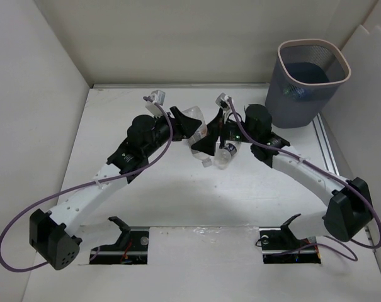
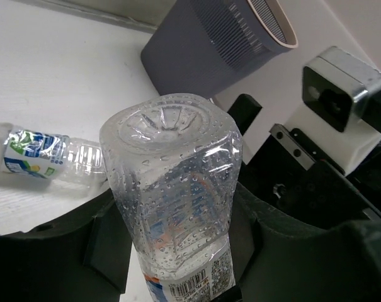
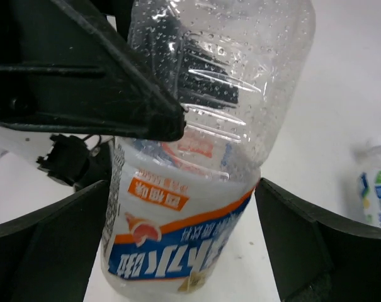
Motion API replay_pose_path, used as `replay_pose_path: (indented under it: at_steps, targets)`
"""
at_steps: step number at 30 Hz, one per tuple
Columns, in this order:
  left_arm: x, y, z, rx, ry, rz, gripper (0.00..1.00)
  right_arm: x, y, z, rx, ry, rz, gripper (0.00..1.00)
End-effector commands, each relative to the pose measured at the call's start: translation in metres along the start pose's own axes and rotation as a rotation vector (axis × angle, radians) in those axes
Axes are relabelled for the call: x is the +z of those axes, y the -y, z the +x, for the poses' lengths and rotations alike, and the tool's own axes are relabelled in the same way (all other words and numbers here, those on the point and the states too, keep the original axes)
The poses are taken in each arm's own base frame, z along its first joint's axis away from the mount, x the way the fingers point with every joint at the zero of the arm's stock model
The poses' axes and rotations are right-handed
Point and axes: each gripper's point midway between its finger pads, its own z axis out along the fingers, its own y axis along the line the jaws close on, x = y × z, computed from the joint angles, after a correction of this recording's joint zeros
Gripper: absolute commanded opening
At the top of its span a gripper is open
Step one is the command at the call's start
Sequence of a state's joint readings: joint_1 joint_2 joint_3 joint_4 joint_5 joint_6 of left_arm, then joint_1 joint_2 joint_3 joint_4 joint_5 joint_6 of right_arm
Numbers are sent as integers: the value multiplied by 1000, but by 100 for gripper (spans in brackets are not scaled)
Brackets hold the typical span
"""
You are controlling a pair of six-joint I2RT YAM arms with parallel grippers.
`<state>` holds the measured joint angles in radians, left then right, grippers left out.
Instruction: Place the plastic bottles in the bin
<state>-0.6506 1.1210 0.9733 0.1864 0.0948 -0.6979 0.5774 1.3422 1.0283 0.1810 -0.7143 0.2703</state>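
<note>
Fingers [image 2: 107, 250] of the left gripper [image 2: 174, 217] are clamped on both sides of a clear bottle [image 2: 171, 163], beaded with droplets inside, whose ribbed base points toward the left wrist camera; its cap end is cut off below the frame. The right gripper [image 3: 181, 214] straddles the same bottle at its orange, blue and white label, with a finger [image 3: 48, 242] on each flank. Whether those fingers press or only sit against the plastic cannot be told. From above the two grippers meet mid-table and cover most of this bottle, so only part of its clear body shows. A second bottle [image 2: 36, 154] with a white-green-blue label lies on the white table [image 1: 177, 201] just beside them; the right wrist view crops it at the frame edge. The bin [image 1: 284, 94] stands at the far right corner, well apart from both bottles, and its contents are hard to make out through the shadowed interior.
</note>
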Motion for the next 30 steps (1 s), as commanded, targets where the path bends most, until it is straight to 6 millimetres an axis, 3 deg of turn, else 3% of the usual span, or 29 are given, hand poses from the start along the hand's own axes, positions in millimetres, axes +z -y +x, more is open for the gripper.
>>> replay_pose_path:
  at_steps: [1, 3, 4, 5, 6, 7, 9, 13, 14, 17, 18, 20, 21, 22, 25, 27, 28, 30]
  targets:
    - [-19, 51, -33, 22, 86, 181, 0, 21, -1, -22, -52, 55, -14, 100]
    - [-19, 53, -35, 23, 94, 189, 0, 29, -6, -16, -47, 36, -42, 97]
    - [-19, 53, -35, 23, 94, 189, 2, 33, -12, -16, -50, 30, -65, 83]
    - [-22, 54, -39, 23, 108, 187, 13, 35, -10, -15, -50, 30, -65, 70]
    - [-21, 53, -43, 21, 131, 177, 65, 36, -11, -17, -40, 37, -67, 52]
    - [-20, 48, -44, 18, 137, 151, 100, 36, -11, -22, -33, 47, -60, 2]
    - [-20, 46, -53, 13, 167, 119, 100, 27, -2, -37, -14, 92, -9, 0]
    - [-25, 30, -69, 3, 223, 12, 100, -12, 47, -94, 4, 206, 180, 0]
    - [-28, 27, -70, -8, 228, -10, 100, -40, 71, -131, -24, 276, 263, 0]
    - [-32, 14, -69, -9, 233, -74, 100, -91, 118, -171, 48, 373, 414, 0]
    - [-31, 9, -63, -8, 218, -88, 100, -132, 142, -199, 56, 451, 501, 0]
    - [-30, 4, -59, 3, 209, -98, 100, -169, 178, -215, 160, 543, 593, 0]
    - [-32, 2, -56, 3, 205, -101, 100, -201, 201, -227, 212, 603, 648, 0]
    - [-31, 0, -52, 4, 191, -100, 100, -217, 212, -232, 205, 623, 680, 0]
    - [-28, -5, -43, 5, 177, -94, 100, -272, 236, -254, 268, 752, 768, 0]
    - [-27, -5, -39, 5, 171, -81, 100, -300, 255, -254, 336, 828, 830, 0]
    - [-26, -7, -35, 5, 158, -80, 100, -324, 261, -254, 349, 875, 876, 0]
    - [-24, -15, -25, 6, 140, -83, 100, -347, 265, -256, 382, 937, 911, 1]
